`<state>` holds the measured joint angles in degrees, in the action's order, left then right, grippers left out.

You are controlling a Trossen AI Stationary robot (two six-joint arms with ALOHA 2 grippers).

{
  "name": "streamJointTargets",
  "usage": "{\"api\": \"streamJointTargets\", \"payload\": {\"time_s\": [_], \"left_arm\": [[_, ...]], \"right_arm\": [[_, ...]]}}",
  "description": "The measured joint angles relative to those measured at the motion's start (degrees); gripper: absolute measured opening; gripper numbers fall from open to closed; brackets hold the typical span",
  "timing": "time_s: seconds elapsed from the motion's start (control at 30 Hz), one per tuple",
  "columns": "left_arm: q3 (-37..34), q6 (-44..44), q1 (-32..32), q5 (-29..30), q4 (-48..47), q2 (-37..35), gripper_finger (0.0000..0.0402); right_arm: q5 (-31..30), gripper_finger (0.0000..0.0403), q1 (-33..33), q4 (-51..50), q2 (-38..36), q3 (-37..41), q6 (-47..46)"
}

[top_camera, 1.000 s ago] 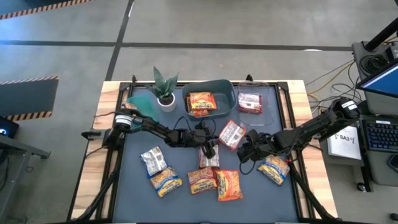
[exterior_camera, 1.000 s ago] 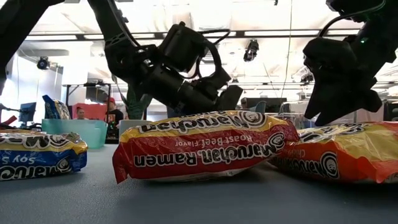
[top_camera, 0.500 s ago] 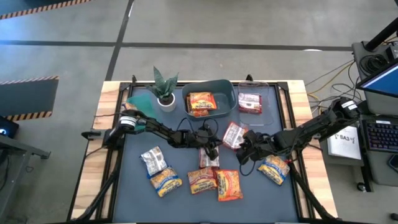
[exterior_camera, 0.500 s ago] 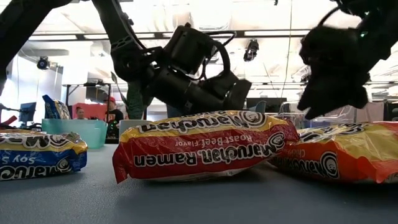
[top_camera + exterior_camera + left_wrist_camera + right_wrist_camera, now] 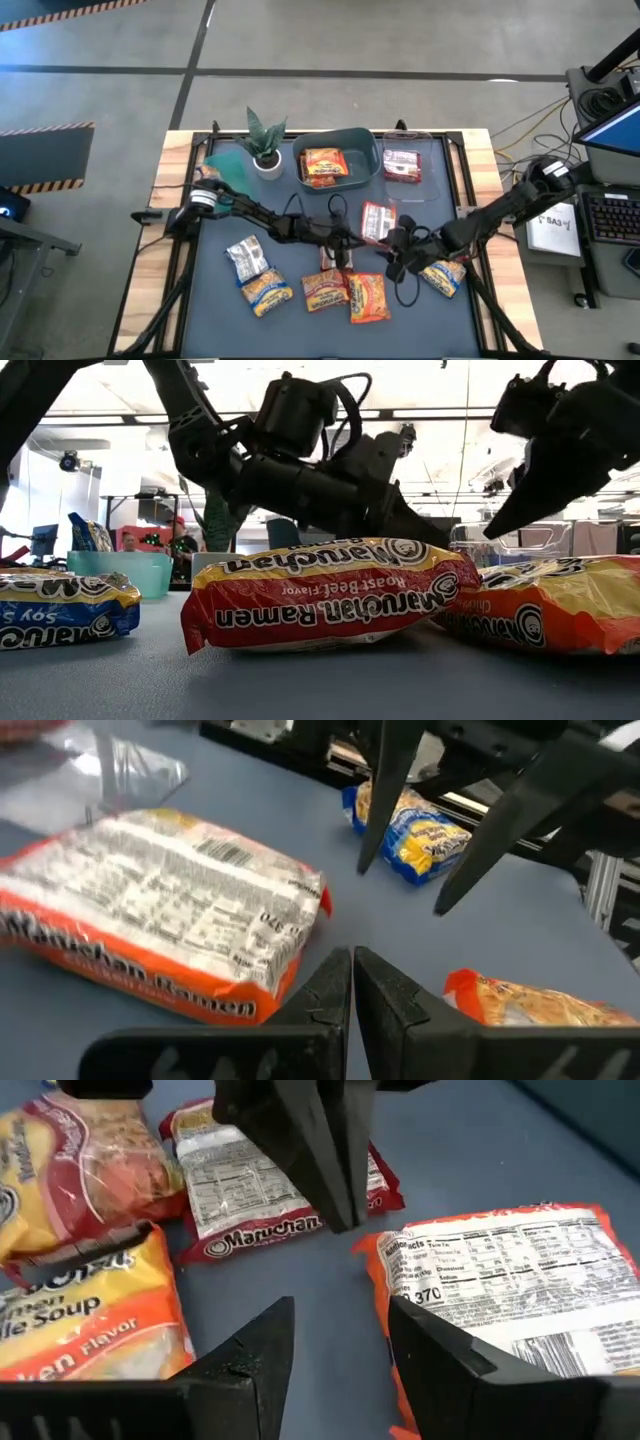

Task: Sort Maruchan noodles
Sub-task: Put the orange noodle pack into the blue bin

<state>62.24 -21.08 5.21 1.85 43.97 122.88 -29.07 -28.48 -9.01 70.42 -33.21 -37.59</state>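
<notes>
- Getting only partly through the sort: lying already in the grey tub [image 5: 360, 140] at the far edge of the bench [image 5: 160, 290], well beyond both pincers, an orange packet [image 5: 323, 165]; lying in the clear tray [image 5: 432, 150] next to it, a red packet [image 5: 402, 165].
- Waiting still unsorted around the pincers, about seven noodle packets [image 5: 325, 290], most of them nearer the front edge than either pincer.
- Hovering with fingers pressed fully together and holding nothing, the left pincer [image 5: 352, 990], just above a red-edged packet [image 5: 270, 1200].
- Standing partly open and gripping nothing, the right pincer [image 5: 340, 1350], facing the left pincer at close range.
- Lying just beside both pincers, a face-down packet [image 5: 160, 920], apparently the next one wanted.
- Lying near the right pincer on its outer side, a blue-and-yellow packet [image 5: 440, 272].
- Reading "Maruchan Ramen" along the face-down packet's orange edge, and "370" in its nutrition panel.
- Reading "Maruchan Ramen, Roast Beef Flavor", upside down, on the red-and-yellow packet [image 5: 330, 600] closest to the low camera.
- Reading "Soy S…" on the blue packet [image 5: 60, 615] and "Maruchan" on the orange one [image 5: 540, 610].
- Reading "Soup" and "Flavor" on a yellow packet [image 5: 90, 1310] beside the right pincer.
</notes>
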Motion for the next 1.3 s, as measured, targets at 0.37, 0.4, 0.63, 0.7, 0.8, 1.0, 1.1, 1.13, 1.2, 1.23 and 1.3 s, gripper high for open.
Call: {"api": "streamJointTargets", "payload": {"time_s": [0.37,0.4,0.63,0.7,0.8,1.0,1.1,1.13,1.2,1.23,1.3], "left_arm": [[0.00,10.34,-2.38,0.54,-0.53,-3.10,0.0000],[0.00,10.18,-2.56,0.63,-0.97,-3.14,0.0000],[0.39,4.40,-3.15,0.45,-2.36,-3.14,0.0001],[0.85,4.26,-3.15,0.30,-3.80,-3.14,0.0006],[2.29,4.28,-3.17,0.75,-5.07,-2.92,0.0019],[7.20,4.02,-3.17,3.24,-5.62,1.88,0.0033],[9.58,3.80,-3.19,3.69,-7.21,3.47,0.0029],[10.66,3.61,-3.21,3.75,-8.20,3.99,0.0027],[11.96,3.56,-3.39,4.50,-12.17,4.86,0.0021],[12.63,3.56,-3.39,4.95,-13.89,5.32,0.0019],[13.15,3.66,-3.39,6.28,-16.10,5.82,0.0014]], "right_arm": [[6.69,0.0106,-0.38,-27.05,-0.47,-11.37,-31.48],[8.69,0.0101,-0.38,-28.70,-0.53,-11.31,-34.93],[11.51,0.0112,-0.20,-31.45,-2.59,-10.17,-41.76],[10.49,0.0131,0.19,-31.39,-4.16,-9.54,-41.51],[7.55,0.0166,0.40,-31.58,-7.40,-7.16,-42.41],[3.05,0.0232,0.39,-28.48,-14.50,1.13,-47.85],[1.88,0.0258,0.42,-24.81,-16.27,4.81,-49.40],[1.92,0.0264,0.63,-24.17,-16.62,5.78,-49.65],[1.97,0.0276,1.09,-23.42,-16.75,7.38,-50.26],[1.94,0.0281,1.30,-22.92,-16.76,7.85,-50.35],[1.92,0.0290,1.68,-21.83,-16.77,8.51,-50.21]]}}
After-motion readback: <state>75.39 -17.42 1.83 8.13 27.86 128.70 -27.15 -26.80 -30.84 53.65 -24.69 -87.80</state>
